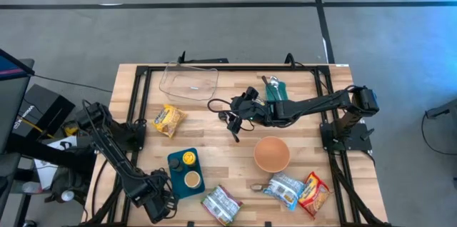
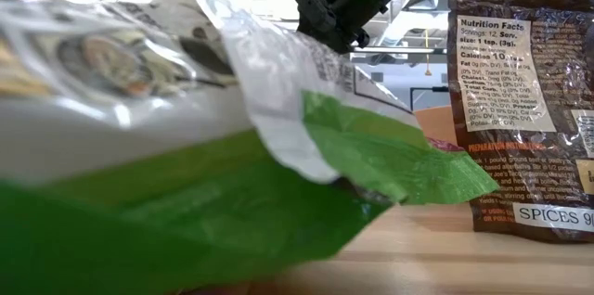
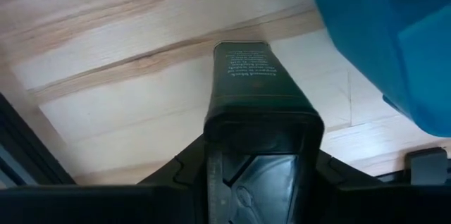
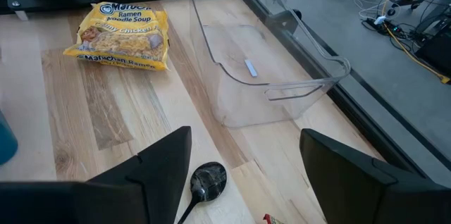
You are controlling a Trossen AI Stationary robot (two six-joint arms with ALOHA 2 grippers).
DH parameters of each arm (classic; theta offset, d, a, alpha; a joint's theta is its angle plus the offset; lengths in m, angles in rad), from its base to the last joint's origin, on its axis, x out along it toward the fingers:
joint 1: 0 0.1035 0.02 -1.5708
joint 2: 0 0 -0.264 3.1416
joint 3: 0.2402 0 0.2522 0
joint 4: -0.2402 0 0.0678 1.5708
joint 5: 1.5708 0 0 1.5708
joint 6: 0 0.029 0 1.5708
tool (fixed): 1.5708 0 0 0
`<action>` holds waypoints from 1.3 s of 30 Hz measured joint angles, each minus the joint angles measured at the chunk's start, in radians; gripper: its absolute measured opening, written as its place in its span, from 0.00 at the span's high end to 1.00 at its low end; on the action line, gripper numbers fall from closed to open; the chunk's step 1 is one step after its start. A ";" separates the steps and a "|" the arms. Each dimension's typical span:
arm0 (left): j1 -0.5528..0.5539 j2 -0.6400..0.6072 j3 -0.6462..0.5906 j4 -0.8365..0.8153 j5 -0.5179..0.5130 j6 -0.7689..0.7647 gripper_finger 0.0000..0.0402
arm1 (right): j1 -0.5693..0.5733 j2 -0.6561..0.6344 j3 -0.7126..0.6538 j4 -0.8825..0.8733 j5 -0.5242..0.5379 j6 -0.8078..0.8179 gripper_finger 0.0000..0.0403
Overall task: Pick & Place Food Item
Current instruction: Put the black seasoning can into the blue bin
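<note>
A yellow ramen soup packet (image 1: 169, 119) lies flat on the wooden table, left of centre; it also shows in the right wrist view (image 4: 120, 35). My right gripper (image 1: 232, 111) hangs open and empty over the table's middle, pointing toward the packet and the clear tub; in the right wrist view (image 4: 246, 182) its fingers stand wide apart. It also shows at the top of the low view (image 2: 339, 3). My left gripper (image 1: 158, 202) rests at the near left, closed on a dark object, its fingers (image 3: 246, 83) low over the wood.
A clear plastic tub (image 1: 189, 82) stands at the far side. A black spoon (image 4: 206, 180) lies below my right gripper. A blue tray (image 1: 187, 172) with three containers, an orange bowl (image 1: 272, 153) and several snack packets (image 1: 285, 189) lie toward the near edge.
</note>
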 joint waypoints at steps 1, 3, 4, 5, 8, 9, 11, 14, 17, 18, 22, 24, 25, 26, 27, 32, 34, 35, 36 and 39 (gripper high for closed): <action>0.000 -0.005 0.000 0.000 0.000 0.000 0.70 | 0.000 0.000 0.000 0.000 0.000 0.000 0.35; -0.001 -0.014 0.000 0.000 0.000 0.000 0.71 | 0.000 0.000 0.000 0.000 0.000 0.000 0.35; -0.003 -0.019 0.000 -0.002 -0.001 0.000 0.71 | 0.000 0.000 0.000 0.000 0.000 0.000 0.35; -0.006 -0.025 0.000 -0.004 -0.001 0.000 0.71 | 0.000 0.000 0.000 0.000 0.000 0.000 0.35; -0.011 -0.047 0.000 -0.010 -0.004 0.000 0.69 | 0.000 0.000 0.000 0.000 0.000 0.000 0.35; -0.014 -0.055 0.000 -0.013 -0.009 0.000 0.69 | 0.000 0.000 0.000 -0.001 0.000 0.000 0.35; -0.019 -0.075 0.000 -0.020 -0.036 -0.001 0.69 | 0.000 0.000 0.000 -0.001 0.000 0.000 0.35; -0.027 -0.102 0.000 -0.030 -0.095 -0.001 0.71 | 0.000 0.000 0.000 -0.001 0.000 0.000 0.35; -0.030 -0.130 0.000 -0.033 -0.142 0.000 0.71 | 0.000 0.000 0.000 -0.003 0.000 -0.001 0.35; -0.033 -0.138 0.000 -0.035 -0.155 0.000 0.71 | 0.000 0.000 0.000 -0.003 0.000 -0.001 0.35; -0.035 -0.164 0.000 -0.037 -0.171 0.000 0.69 | 0.000 0.000 0.000 -0.003 0.000 -0.001 0.35; -0.035 -0.174 0.000 -0.037 -0.172 0.000 0.70 | 0.000 0.000 0.000 -0.003 0.000 -0.001 0.35; -0.035 -0.180 0.000 -0.037 -0.172 0.000 0.71 | 0.000 0.000 0.000 -0.003 0.000 -0.001 0.35; -0.035 -0.186 0.000 -0.039 -0.172 0.000 0.71 | 0.000 0.000 0.000 -0.003 0.000 -0.001 0.35; -0.035 -0.192 0.000 -0.040 -0.173 0.000 0.71 | 0.000 0.000 0.000 -0.004 0.000 -0.001 0.35; -0.035 -0.226 0.000 -0.042 -0.190 0.000 0.70 | 0.000 0.000 0.000 -0.004 0.000 -0.001 0.35; -0.034 -0.237 0.000 -0.043 -0.205 -0.001 0.69 | 0.000 0.000 0.000 -0.004 0.000 -0.001 0.35; -0.034 -0.242 0.000 -0.042 -0.218 0.000 0.69 | 0.000 0.000 0.000 -0.004 0.000 -0.001 0.35; -0.034 -0.250 0.000 -0.043 -0.231 -0.001 0.70 | 0.000 0.000 0.000 -0.003 0.000 -0.001 0.35; -0.034 -0.269 0.000 -0.042 -0.264 -0.001 0.71 | 0.000 0.000 0.000 -0.004 0.000 -0.001 0.35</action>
